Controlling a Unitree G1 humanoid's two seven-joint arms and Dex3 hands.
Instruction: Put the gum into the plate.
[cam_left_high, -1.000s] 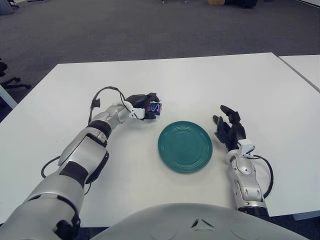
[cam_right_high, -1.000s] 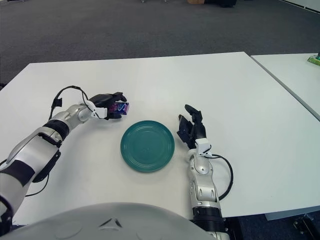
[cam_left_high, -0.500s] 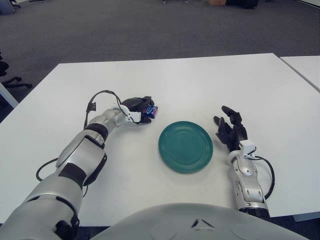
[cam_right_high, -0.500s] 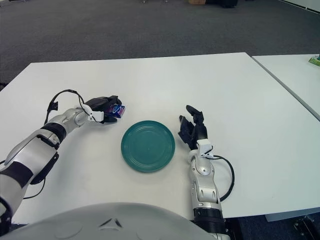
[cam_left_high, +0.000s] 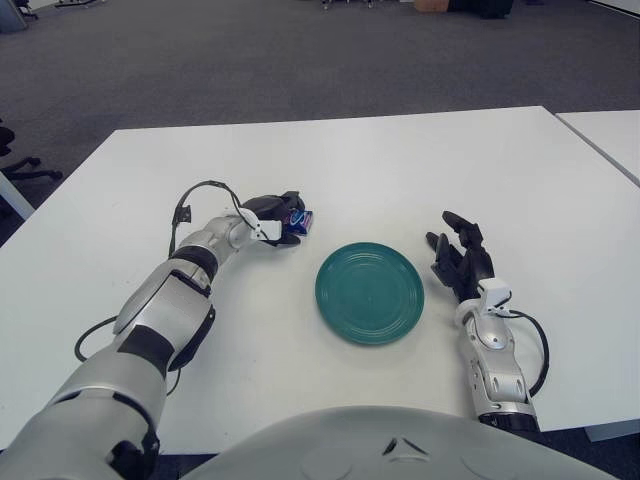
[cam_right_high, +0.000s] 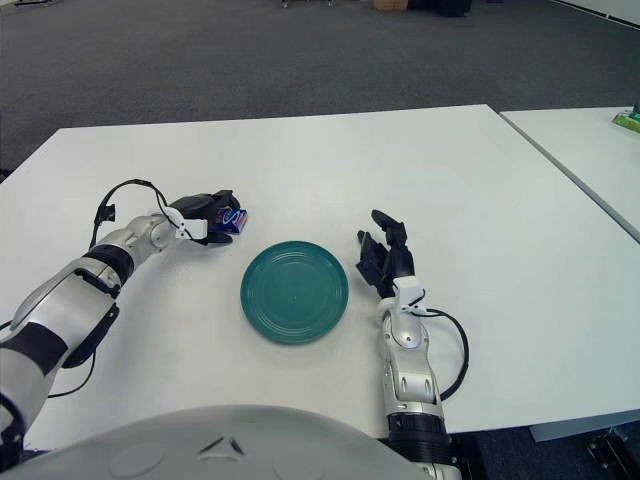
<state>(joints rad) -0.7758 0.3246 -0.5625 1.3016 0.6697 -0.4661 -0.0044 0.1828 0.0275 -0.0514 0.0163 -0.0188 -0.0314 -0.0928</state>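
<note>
The gum (cam_left_high: 299, 221), judged a light, stiff, slick little pack best pinched across its flat faces, was gripped in the left robot hand (cam_left_high: 272, 217) just left of the plate (cam_left_high: 370, 292), above the counter (cam_left_high: 400, 160).

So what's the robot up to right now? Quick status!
Left hand shut on gum pack, up-left of the teal plate. Right hand open, idle right of plate. Nothing in the way.

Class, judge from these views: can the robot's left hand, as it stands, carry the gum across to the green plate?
Probably yes. The left hand is closed on the gum just up-left of the plate, with bare table between. The right hand is just right of the plate.
</note>
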